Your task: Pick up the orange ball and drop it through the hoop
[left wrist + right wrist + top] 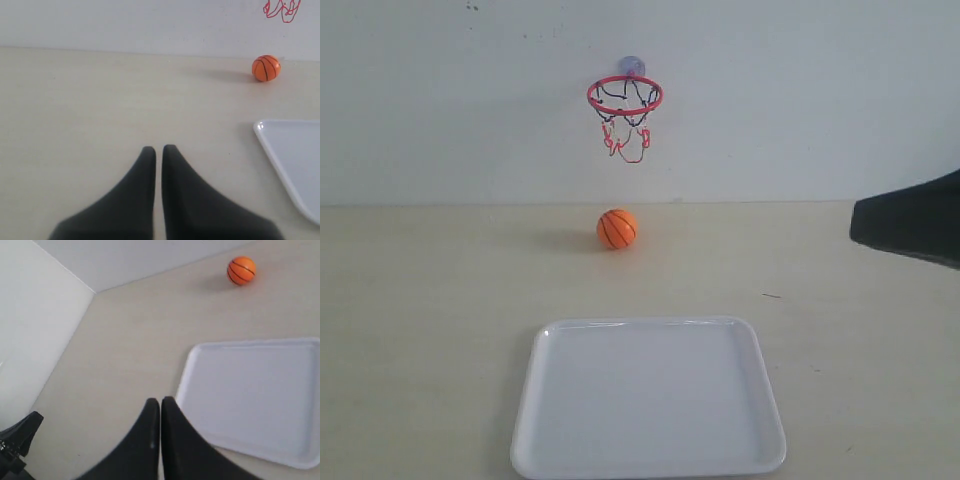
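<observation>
The orange ball (617, 229) rests on the beige table near the back wall, directly below the hoop (625, 97), whose red ring and string net hang from a suction cup on the wall. The ball (266, 68) lies far ahead of my left gripper (158, 148), which is shut and holds nothing. Only the net's lower strings (282, 9) show in that view. My right gripper (160, 400) is also shut and empty, held high above the table to the right of the tray, with the ball (242, 270) well beyond it. Its black tip (856, 222) enters the exterior view from the right.
A white rectangular tray (650, 400) lies at the front middle of the table, also seen as the tray (295, 155) and the tray (260, 390) in the wrist views. A black part of the other arm (17, 440) shows low in the right wrist view.
</observation>
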